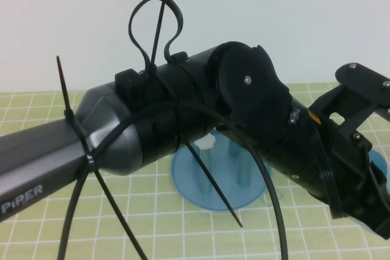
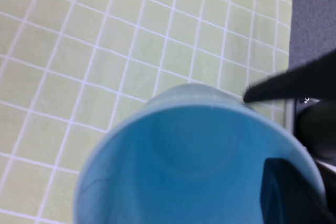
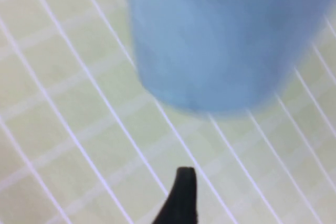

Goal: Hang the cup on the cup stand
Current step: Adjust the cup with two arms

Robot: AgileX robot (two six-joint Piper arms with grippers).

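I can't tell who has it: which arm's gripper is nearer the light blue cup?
Left. The left gripper has its jaws shut on the cup's rim, one inside, one outside. The right gripper faces the cup's side, not touching.

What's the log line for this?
left gripper: shut on rim of small light blue plastic cup | right gripper: near cup | blue plastic pegged cup stand: behind left arm, cup not hung

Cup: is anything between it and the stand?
Nothing visible. The left hand grips the light blue plastic cup right of the blue pegged plastic stand; the left arm hides part of the gap. The right hand is close beside the cup.
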